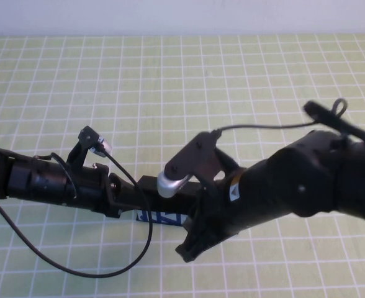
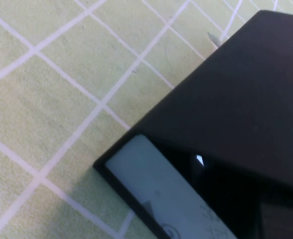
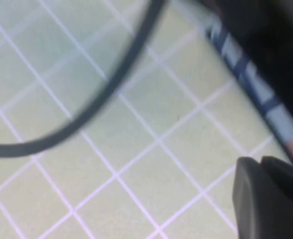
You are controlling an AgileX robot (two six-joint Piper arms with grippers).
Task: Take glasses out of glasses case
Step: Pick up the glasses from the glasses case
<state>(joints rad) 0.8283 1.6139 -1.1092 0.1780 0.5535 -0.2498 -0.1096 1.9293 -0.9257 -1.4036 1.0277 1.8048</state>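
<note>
Centrally, the glasses case (image 1: 161, 200) is seen on the green gridded mat (image 1: 170, 81), mostly hidden beneath both arms. The left gripper (image 1: 121, 197) is placed against the case's left end, the right gripper (image 1: 192, 245) at its front right. Neither gripper's opening can be told. A black cable (image 1: 83, 268) is looped before the case.

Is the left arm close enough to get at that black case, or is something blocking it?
Probably yes. The left gripper is already at the left end of the glasses case, whose black lid takes up the right part of its wrist view. The right gripper crowds the case's other end. No glasses show.
</note>
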